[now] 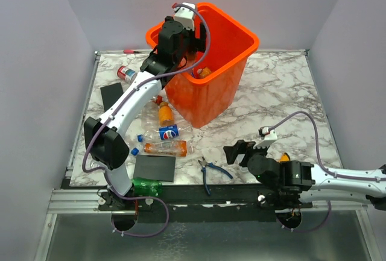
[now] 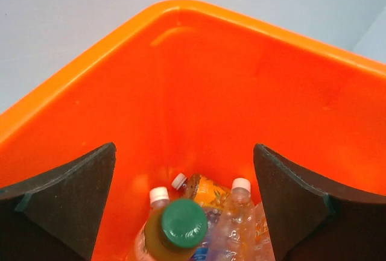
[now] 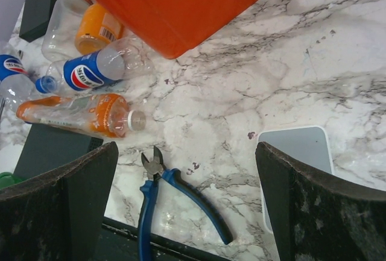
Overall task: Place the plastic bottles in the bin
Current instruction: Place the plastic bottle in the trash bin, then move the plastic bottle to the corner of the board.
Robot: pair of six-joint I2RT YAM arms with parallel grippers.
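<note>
The veined marble table spreads under the right gripper, whose jaws stand wide and empty. The glossy, tapering orange bin sits directly below the left gripper, also spread and holding nothing. Clear plastic bottles lie heaped inside. Slim blue-handled pliers lie beneath the right gripper.

top external: fixed, high and behind both arm bases, angled down and forward. wide, far view of the whole white-and-grey marbled table top.

left wrist: close, looks down between the left gripper's black padded fingers into the large bright orange plastic bin. inner walls fill the frame.

right wrist: low over the near table, facing forward and down past the right gripper's black fingers toward the bin's outer wall.

shared: bin in all three views. blue-handled pliers and the clear blue-labelled plastic bottle show in both top and right wrist views.
</note>
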